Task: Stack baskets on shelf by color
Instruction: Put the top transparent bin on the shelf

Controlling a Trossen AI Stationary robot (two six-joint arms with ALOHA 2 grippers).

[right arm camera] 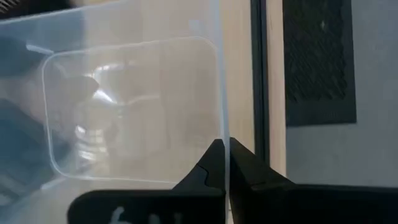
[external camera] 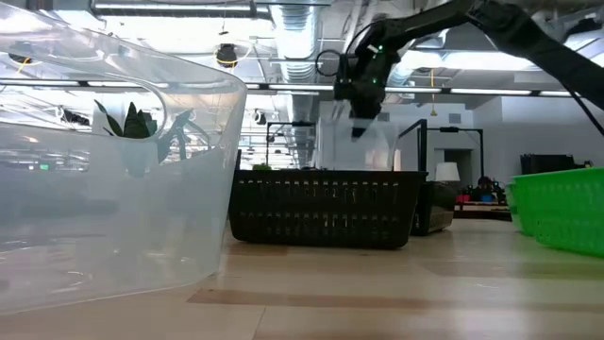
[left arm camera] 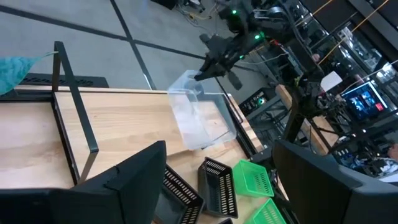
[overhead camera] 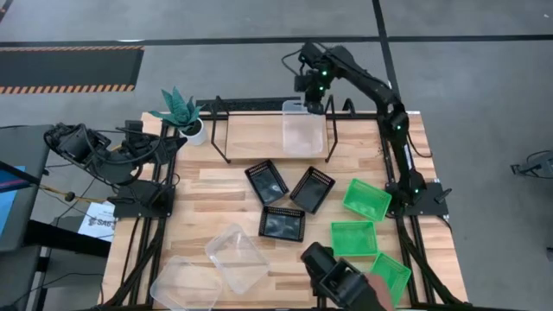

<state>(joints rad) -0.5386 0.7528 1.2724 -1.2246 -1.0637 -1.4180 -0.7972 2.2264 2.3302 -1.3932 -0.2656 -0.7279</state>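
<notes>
My right gripper [overhead camera: 313,102] reaches over the far edge of the shelf [overhead camera: 251,138] and is shut on a clear basket [overhead camera: 302,131] that lies on the shelf's wooden board. Two more clear baskets [overhead camera: 235,255] [overhead camera: 186,285] sit near the table's near-left corner. Three black mesh baskets [overhead camera: 266,180] [overhead camera: 312,188] [overhead camera: 282,223] lie in the table's middle. Three green ones [overhead camera: 366,199] [overhead camera: 354,238] [overhead camera: 390,275] lie to the right. My left gripper [left arm camera: 224,199] is open and waits above the table's left part. My right gripper pinches the clear basket's far rim [right arm camera: 221,118], one finger [right arm camera: 202,171] inside the wall and the other outside. The fingers come from above and from the far side, slanting down. The basket's far end looks raised, and its near end [left arm camera: 208,140] rests on the shelf board.
A white pot with a green plant [overhead camera: 183,117] stands at the shelf's left end. Black hoop frames [overhead camera: 216,130] [overhead camera: 333,130] rise on both sides of the shelf board. A dark device [overhead camera: 341,281] sits at the table's near edge. Bare board lies left of the held basket.
</notes>
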